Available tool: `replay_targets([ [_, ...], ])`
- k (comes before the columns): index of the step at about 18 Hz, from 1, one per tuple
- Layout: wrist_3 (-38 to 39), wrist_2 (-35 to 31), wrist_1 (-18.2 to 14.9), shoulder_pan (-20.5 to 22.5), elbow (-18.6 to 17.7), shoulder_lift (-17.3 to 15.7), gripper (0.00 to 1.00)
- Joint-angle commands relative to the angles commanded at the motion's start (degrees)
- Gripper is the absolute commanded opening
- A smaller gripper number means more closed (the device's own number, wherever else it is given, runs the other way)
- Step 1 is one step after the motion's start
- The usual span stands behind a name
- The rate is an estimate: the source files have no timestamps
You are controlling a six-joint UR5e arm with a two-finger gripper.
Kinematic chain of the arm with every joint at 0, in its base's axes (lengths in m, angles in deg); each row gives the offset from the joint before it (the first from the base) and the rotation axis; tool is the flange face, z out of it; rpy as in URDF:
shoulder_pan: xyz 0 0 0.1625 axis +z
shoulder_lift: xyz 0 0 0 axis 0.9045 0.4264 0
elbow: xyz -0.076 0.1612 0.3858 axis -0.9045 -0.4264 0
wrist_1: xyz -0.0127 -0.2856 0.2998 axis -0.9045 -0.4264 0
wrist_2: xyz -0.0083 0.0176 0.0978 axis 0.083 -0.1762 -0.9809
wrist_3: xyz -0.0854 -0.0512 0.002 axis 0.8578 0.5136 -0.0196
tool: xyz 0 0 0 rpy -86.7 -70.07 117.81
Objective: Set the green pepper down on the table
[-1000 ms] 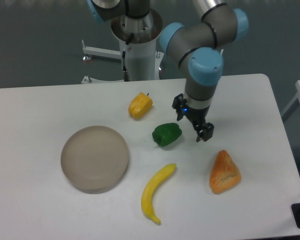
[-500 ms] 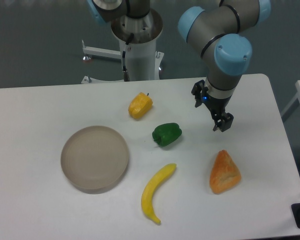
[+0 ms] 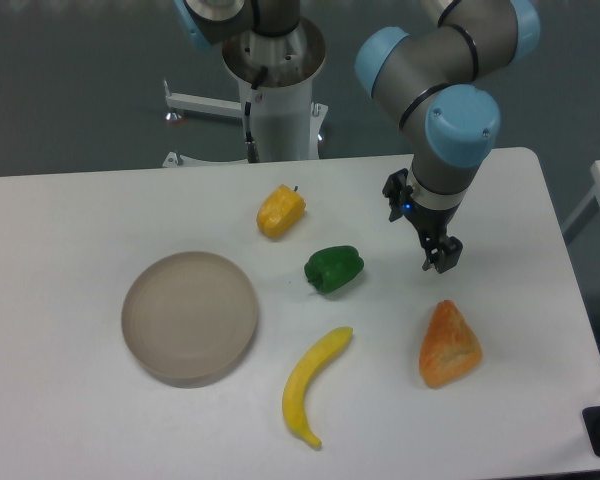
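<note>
**Camera view: pepper sits on the tabletop, claw off to one side**

Camera view from above shows the green pepper (image 3: 333, 269) lying on the bare white tabletop (image 3: 80, 210), roughly at the middle, a little toward the far edge. It touches nothing. A yellow pepper (image 3: 280, 211) sits near it toward the far edge, a banana (image 3: 313, 385) lies near it toward the near edge, a round beige plate (image 3: 189, 316) is well apart toward the left edge, and an orange wedge-shaped piece (image 3: 449, 345) rests toward the right edge.

Off to the right side of the pepper hangs the claw (image 3: 439, 256), carrying nothing. Its fingers are spread wide apart.

Judging by looks, the pepper should be light, the sort of thing a small claw lifts without strain. Its skin is glossy, so I would expect it to be slippery, and the lumpy, rounded body offers no flat faces. It might roll or squirt sideways under a pinch placed too high or too low. The safest hold seems to be across the widest part of the body, fingers settling into the grooves between lobes. Whether it is stiff or gives under pressure cannot be told from here, so a gentle squeeze seems wise.
</note>
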Motion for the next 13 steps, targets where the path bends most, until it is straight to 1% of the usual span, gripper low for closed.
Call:
replay_targets([
  [5,-0.1,0.1,0.4,-0.1,-0.2,0.1,1.0],
  [9,-0.4,1.4,0.4,0.1,-0.4,0.0,1.0],
  [13,-0.4,1.7,0.4,0.2,0.2,0.3,1.0],
])
